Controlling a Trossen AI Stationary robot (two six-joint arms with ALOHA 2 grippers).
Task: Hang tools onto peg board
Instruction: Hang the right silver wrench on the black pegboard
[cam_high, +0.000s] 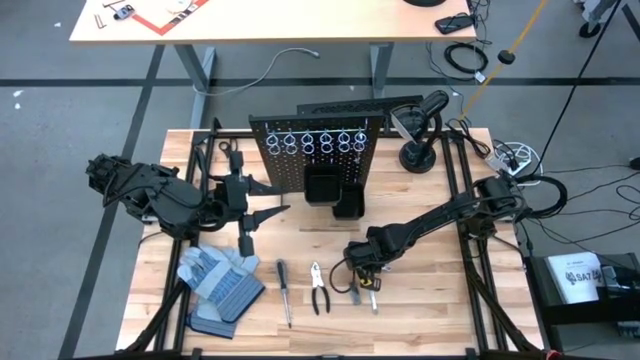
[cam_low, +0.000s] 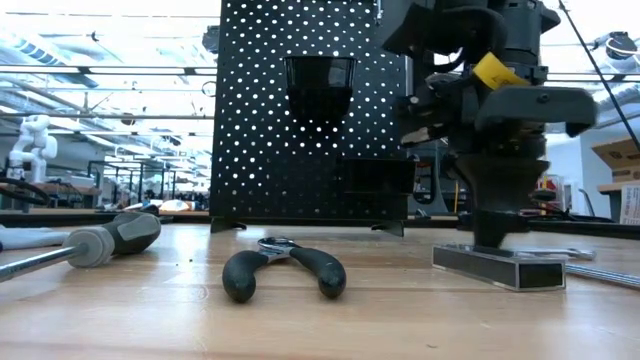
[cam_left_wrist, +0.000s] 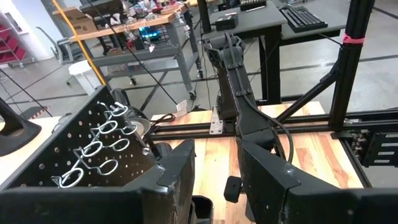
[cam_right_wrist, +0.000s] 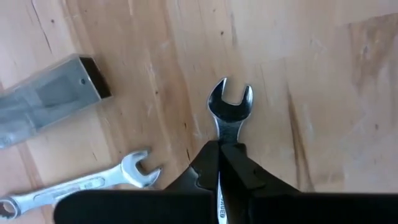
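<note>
I see the tools lying in a loose row near the front edge of the table (cam_high: 420, 330): the thin dark-handled screwdriver (cam_high: 284, 290) toward the left, the dark-handled pliers (cam_high: 318, 288) next to it at about the middle, and just right of those the short grey metal piece (cam_right_wrist: 43, 102) and 2 small silver wrenches. My right gripper (cam_right_wrist: 219, 152) is down on the table at that right end of the row, its 2 dark fingers pressed together on the shank of 1 wrench (cam_right_wrist: 229, 106), whose open-ended head sticks out past the fingertips while it lies flat on the wood. The other wrench (cam_right_wrist: 81, 183) lies just beside it, apart from the fingers, and the grey metal piece rests near both without touching them. In the low view the pliers (cam_low: 284, 268) sit with handles spread toward the camera and the screwdriver's handle (cam_low: 115, 238) lies off to the left. The peg board (cam_high: 318, 150) stands upright at the back middle of the table, with its row of silver ring holders (cam_high: 315, 142) along the top and 2 small black bins (cam_high: 333, 192) below them. My left gripper (cam_high: 243, 200) waits above the left side of the table, near the peg board's left edge, jaws standing partly apart with nothing between them. A pair of grey-and-blue work gloves (cam_high: 218, 285) lies toward the front-left corner.
</note>
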